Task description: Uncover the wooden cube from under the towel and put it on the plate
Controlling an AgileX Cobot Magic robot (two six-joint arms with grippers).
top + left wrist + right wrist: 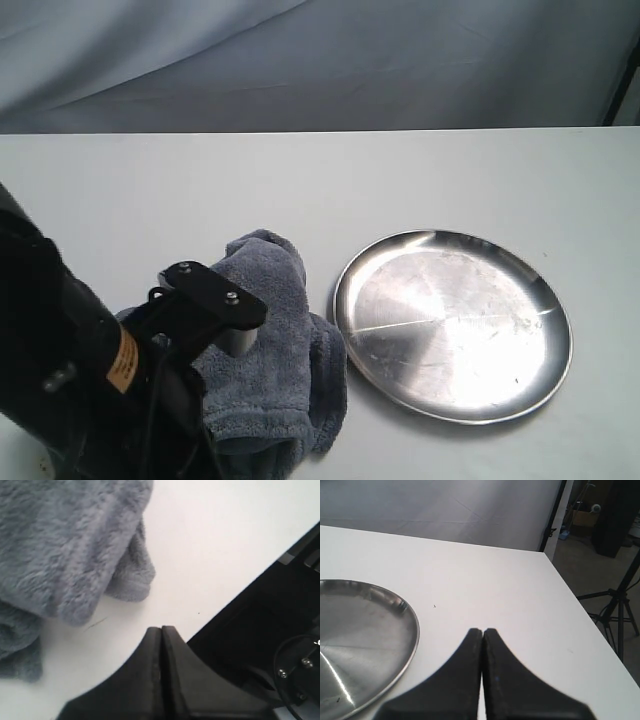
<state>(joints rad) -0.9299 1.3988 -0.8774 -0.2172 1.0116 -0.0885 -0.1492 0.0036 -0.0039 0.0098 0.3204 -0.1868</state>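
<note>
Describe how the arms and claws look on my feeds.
The left claw and right claw are matte black, with broad fingers tapering to narrow tips. The left arm is black too, with an orange-yellow label, a flat black bracket carrying two silver screws, and a thin black cable.

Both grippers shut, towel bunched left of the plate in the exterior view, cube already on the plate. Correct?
One error: the plate is bare. The exterior view shows no wooden cube on it, and no cube shows in any view. The rest holds: the left gripper and right gripper are shut, and the towel lies bunched left of the plate.
</note>
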